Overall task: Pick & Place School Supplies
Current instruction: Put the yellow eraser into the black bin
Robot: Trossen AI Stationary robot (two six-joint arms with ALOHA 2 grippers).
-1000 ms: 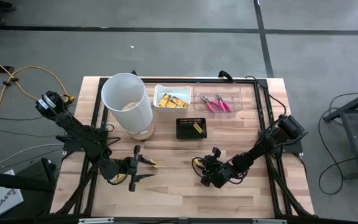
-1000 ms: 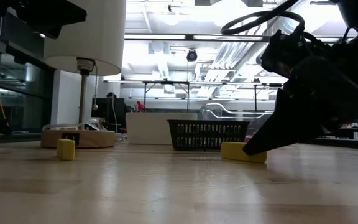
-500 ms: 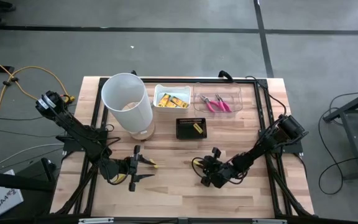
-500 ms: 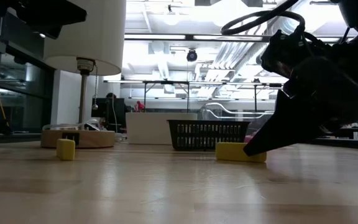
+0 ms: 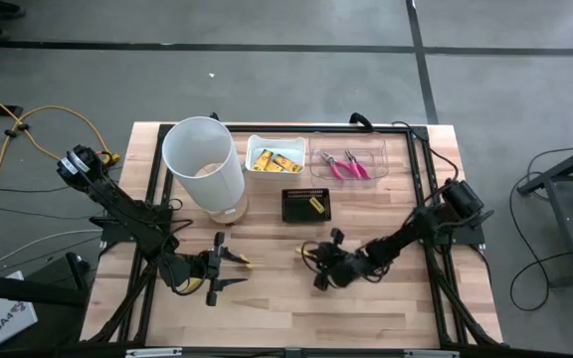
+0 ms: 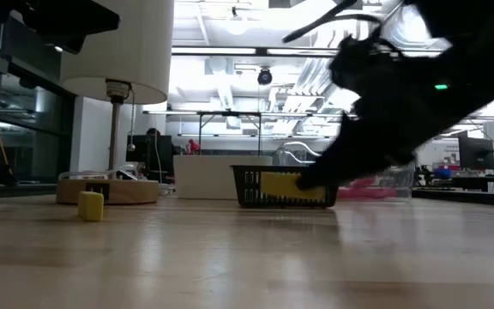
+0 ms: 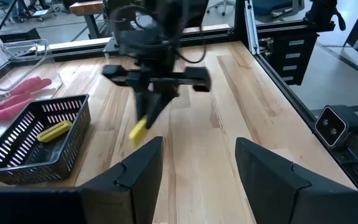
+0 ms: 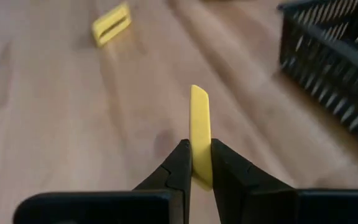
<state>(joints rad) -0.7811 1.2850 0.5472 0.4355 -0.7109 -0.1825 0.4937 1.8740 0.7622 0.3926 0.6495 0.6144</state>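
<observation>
The right gripper [image 5: 311, 267] is hanging just above the middle of the wooden worktop [image 5: 386, 308], in front of the small black tray [image 5: 306, 206]. Its jaws are pinching a thin yellow packet [image 8: 199, 134] by one end, so that the packet is standing on edge and sticking out ahead of the fingertips [image 8: 180, 155]. In the low view the packet [image 6: 292, 186] is showing clear of the worktop surface, in line with the black tray [image 6: 256, 187] behind it.

The left gripper [image 5: 229, 270] is waiting well above the front left part of the worktop, with its jaws standing wide apart and nothing between them. A small yellow block [image 5: 246, 264] is lying on the wood near its fingertips; in the low view it [image 6: 91, 206] is sitting on the worktop in front of the white table lamp.

Inside the black tray another yellow piece [image 7: 54, 131] is lying flat. Behind it, along the far edge, a white box [image 5: 274, 157] is holding more yellow packets with dark print [image 5: 275, 160], and a clear container [image 5: 347, 160] beside it is holding the two pink-handled pliers [image 5: 344, 166]. The white table lamp is standing at the far left of the worktop, just beside the white box. People are showing far off in the room behind.
</observation>
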